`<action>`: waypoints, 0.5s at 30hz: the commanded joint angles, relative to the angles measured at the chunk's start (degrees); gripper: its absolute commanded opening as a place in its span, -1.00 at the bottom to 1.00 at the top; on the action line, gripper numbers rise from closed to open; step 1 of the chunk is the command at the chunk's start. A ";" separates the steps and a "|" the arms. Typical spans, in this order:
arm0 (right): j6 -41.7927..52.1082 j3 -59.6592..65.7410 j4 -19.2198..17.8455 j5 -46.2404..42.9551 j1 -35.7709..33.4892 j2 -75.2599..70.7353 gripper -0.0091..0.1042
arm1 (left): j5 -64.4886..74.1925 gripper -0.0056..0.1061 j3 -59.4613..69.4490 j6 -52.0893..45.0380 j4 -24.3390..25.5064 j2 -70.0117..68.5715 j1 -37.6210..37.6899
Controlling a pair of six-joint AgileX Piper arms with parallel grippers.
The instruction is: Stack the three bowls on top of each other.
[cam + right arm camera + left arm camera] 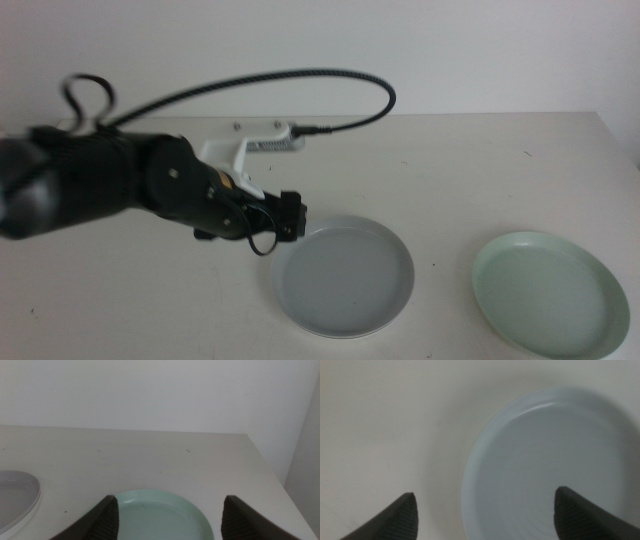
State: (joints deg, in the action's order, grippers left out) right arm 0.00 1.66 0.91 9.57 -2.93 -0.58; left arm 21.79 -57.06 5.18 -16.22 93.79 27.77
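A grey-blue bowl sits on the table at centre front. A paler edge shows under its near rim; I cannot tell whether that is the white bowl beneath it. My left gripper hovers at this bowl's left rim, open. In the left wrist view the grey-blue bowl has its rim running between the wide-apart jaws of the left gripper. A mint green bowl lies alone at front right. My right gripper is open, pointing level well above the table, back from the mint bowl, and is out of the middle view.
A white bracket with a braided black cable is mounted on the wrist of my left arm. The table's right edge runs close to the mint bowl. A white wall stands behind.
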 commanded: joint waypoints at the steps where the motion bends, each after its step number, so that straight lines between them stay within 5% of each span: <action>1: 0.52 -0.48 -0.34 -4.71 0.38 -1.52 0.08 | -0.64 0.99 -1.52 -4.42 -0.57 -7.65 0.18; 15: 0.52 -0.48 -0.34 -4.71 0.38 -1.52 0.08 | 25.90 0.99 -6.09 -27.95 -1.56 -38.67 0.26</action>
State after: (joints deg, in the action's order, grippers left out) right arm 0.00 1.66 0.91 9.57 -2.93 -0.58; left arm 46.96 -61.00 -20.60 -15.50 57.79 27.77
